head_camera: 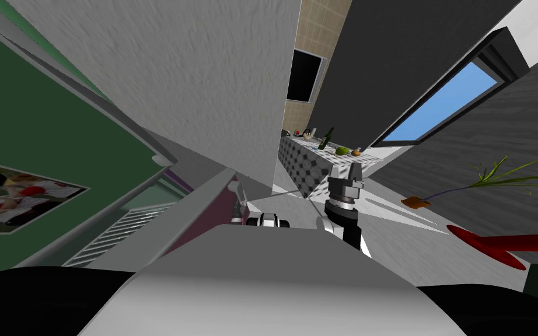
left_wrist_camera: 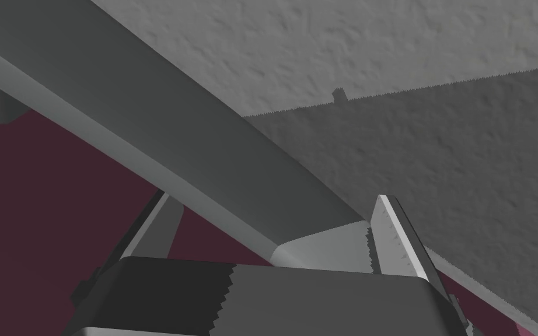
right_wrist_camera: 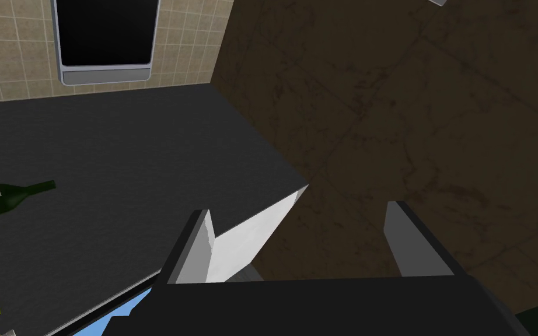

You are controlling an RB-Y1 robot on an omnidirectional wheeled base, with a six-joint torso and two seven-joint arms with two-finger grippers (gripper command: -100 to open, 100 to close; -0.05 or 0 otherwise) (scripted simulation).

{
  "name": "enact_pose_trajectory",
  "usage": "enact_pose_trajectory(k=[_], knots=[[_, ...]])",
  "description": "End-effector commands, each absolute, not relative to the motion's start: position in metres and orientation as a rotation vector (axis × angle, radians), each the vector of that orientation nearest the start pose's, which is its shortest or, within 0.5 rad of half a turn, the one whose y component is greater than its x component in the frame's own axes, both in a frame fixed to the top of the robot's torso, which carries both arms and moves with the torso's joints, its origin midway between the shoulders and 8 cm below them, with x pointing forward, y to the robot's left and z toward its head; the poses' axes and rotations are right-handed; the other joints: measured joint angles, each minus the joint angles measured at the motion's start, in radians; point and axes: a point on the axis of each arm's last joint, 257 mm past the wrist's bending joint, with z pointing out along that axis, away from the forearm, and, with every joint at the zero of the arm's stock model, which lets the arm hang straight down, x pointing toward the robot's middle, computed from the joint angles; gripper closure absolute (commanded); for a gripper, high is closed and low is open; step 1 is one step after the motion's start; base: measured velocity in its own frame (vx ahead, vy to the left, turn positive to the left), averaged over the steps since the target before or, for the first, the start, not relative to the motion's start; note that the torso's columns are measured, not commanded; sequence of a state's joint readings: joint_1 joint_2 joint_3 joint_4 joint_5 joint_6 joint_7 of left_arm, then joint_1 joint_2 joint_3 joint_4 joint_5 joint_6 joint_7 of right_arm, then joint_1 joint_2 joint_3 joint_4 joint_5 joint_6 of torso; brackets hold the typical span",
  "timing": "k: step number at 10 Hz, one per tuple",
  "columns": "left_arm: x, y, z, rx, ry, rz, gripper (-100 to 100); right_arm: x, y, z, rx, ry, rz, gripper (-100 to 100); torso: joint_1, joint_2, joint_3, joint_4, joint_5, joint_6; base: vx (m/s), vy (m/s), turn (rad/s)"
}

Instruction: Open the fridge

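The left end effector is seen fully spread in its wrist view, with a smooth grey handle lying between its fingers. The fridge is shown by the head view as a maroon-fronted box low and left of centre, beside a tall, rough grey wall. The right end effector is held open and empty, pointed toward the counter.

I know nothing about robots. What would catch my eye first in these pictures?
First, the grey bar running slantwise through the open left gripper, against a dark red panel. Then the window of bright blue sky on the right. Last, the green bottle on the counter beyond the right gripper.
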State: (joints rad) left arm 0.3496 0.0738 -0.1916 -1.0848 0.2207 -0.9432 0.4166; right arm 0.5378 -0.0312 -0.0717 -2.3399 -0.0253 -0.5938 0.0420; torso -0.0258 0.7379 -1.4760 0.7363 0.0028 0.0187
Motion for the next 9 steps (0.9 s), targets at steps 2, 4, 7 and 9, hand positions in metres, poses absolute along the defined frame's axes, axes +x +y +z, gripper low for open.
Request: enact_pose_trajectory(k=[2,4,7,9], knots=[[0.344,0.224,-0.373,-1.508,0.794,-1.632,100,0.308,-0.296,0.058,0.524,0.55,1.223,0,-0.001,0.0,0.0,0.0,0.0,-0.001,-0.003,-0.004,-0.004],[0.344,0.224,-0.373,-1.508,0.794,-1.632,100,0.308,-0.296,0.058,0.524,0.55,1.224,0,-0.002,-0.001,0.001,-0.001,0.0,0.0,-0.009,-0.011,-0.009],[0.358,0.235,-0.372,-1.503,0.805,-1.64,100,0.308,-0.296,0.058,0.524,0.549,1.224,0,0.006,-0.001,0.001,0.001,-0.001,-0.004,-0.153,-0.104,-0.154],[0.365,0.23,-0.372,-1.503,0.825,-1.657,100,0.308,-0.296,0.058,0.524,0.549,1.224,0,0.008,-0.006,-0.003,0.0,-0.001,-0.004,-0.142,-0.136,-0.091]])
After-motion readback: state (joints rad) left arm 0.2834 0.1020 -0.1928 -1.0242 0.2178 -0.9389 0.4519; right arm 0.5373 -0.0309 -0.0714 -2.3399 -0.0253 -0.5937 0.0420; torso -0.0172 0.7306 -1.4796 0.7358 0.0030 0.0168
